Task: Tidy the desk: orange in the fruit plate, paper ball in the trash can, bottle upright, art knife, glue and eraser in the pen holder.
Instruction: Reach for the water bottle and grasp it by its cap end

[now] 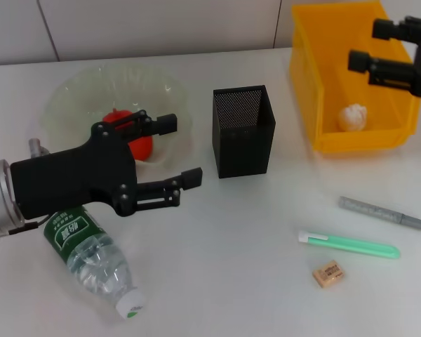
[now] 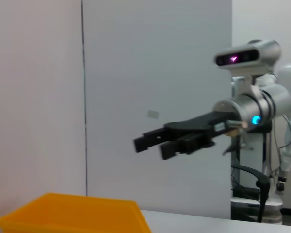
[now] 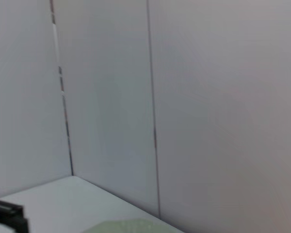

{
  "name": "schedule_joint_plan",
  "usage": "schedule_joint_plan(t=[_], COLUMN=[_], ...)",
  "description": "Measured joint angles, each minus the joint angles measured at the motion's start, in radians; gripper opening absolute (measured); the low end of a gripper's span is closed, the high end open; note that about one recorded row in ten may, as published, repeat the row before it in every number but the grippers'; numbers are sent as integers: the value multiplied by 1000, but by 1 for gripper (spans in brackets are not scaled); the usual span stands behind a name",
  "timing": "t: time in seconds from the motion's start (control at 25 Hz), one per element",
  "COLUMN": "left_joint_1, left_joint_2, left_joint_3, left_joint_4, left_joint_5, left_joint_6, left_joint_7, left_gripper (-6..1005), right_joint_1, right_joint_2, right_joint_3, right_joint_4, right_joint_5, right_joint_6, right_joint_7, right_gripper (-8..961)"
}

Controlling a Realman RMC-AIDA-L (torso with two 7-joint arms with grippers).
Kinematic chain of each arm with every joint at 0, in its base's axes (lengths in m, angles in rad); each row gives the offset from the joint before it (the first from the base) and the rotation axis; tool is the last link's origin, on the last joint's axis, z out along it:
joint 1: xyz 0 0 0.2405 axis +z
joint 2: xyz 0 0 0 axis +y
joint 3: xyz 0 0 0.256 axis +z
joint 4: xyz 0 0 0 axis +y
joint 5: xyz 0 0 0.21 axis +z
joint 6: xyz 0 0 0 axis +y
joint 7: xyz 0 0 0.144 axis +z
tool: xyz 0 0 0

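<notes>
Where wavy glass fruit plate (image 1: 70, 95) cradles round orange (image 1: 130, 140), both pincers (image 1: 177, 149) (image 1: 365, 43) released, empty.

White desk (image 1: 238, 232) — fruit plate (image 1: 70, 95), pen holder (image 1: 243, 130), trash can (image 1: 316, 105), bottle (image 1: 95, 260) (lying down), eraser (image 1: 329, 274).

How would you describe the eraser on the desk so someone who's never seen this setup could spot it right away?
Start at the big yellow trash can at the far right of the white desk, then come toward the near edge past the grey pen-like tool and the green one. The eraser lies just nearer than the green one: a small tan block, the only short, boxy item beside those two long thin sticks.
</notes>
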Motion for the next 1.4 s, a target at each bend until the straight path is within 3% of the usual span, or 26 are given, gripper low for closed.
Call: schedule_joint_plan(t=[0.16,0.48,0.92,1.12,1.24,1.4], left_joint_1=[3,24,84,114,110,109], left_joint_2=[1,4,7,8,7,4], left_joint_3=[-11,-56,-97,-112,-120,-120], left_joint_4=[-1,-10,30,189,346,447], left_joint_5=[0,6,164,314,432,496], left_joint_6=[-2,-11,-47,5,56,84], left_joint_7=[-4,-42,-99,-99,-127,-136], left_gripper=[844,844,843,843,843,843], right_joint_1=[-3,-33,-23,-3,2,3], right_joint_2=[1,5,6,7,7,8], right_joint_3=[69,138,135,134,133,136], right_joint_4=[105,272,376,440,479,521], right_joint_5=[20,124,153,158,159,159], right_joint_6=[-145,-302,-344,-345,-342,-341], right_joint_7=[-106,-317,-372,-373,-377,-397], right_gripper=[714,781,781,780,780,780])
